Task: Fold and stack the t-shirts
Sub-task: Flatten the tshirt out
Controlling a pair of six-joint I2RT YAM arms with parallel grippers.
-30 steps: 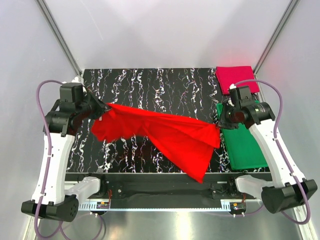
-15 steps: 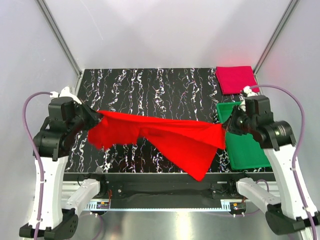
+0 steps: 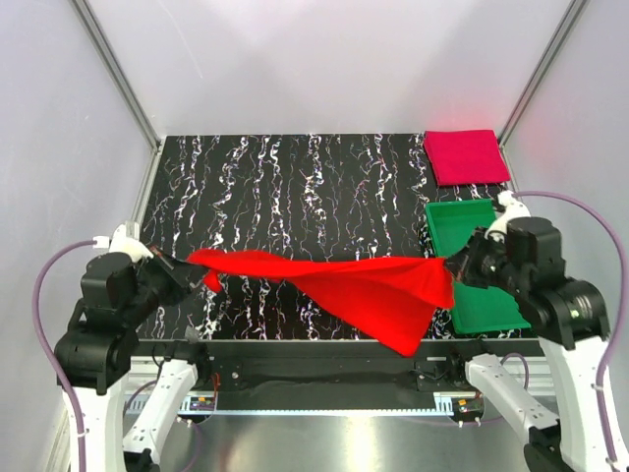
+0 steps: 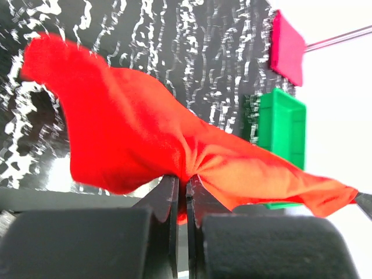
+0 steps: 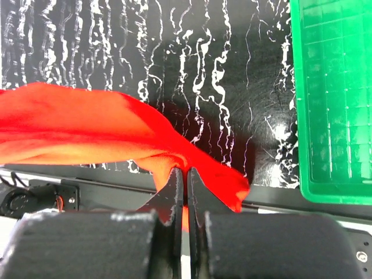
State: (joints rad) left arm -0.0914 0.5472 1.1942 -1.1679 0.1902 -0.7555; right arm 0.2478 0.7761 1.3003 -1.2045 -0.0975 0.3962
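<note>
The bright red t-shirt [image 3: 344, 285] hangs stretched between both grippers above the near part of the table. My left gripper [image 3: 185, 264] is shut on its left end; in the left wrist view the cloth [image 4: 133, 133] bunches into the closed jaws [image 4: 186, 180]. My right gripper [image 3: 454, 265] is shut on its right end, seen in the right wrist view [image 5: 185, 171] with the shirt [image 5: 75, 122] trailing left. The darker crimson t-shirt [image 3: 464, 155] lies folded flat at the far right corner, also in the left wrist view [image 4: 288, 49].
A green plastic tray [image 3: 496, 305] sits at the right edge of the black marbled table [image 3: 295, 187], beneath my right arm; it shows in the right wrist view [image 5: 331, 99] and the left wrist view [image 4: 282, 128]. White walls and metal posts enclose the table.
Both grippers have moved toward the near edge of the table with the red shirt, and spread apart. The shirt now hangs tauter and lower in view.
</note>
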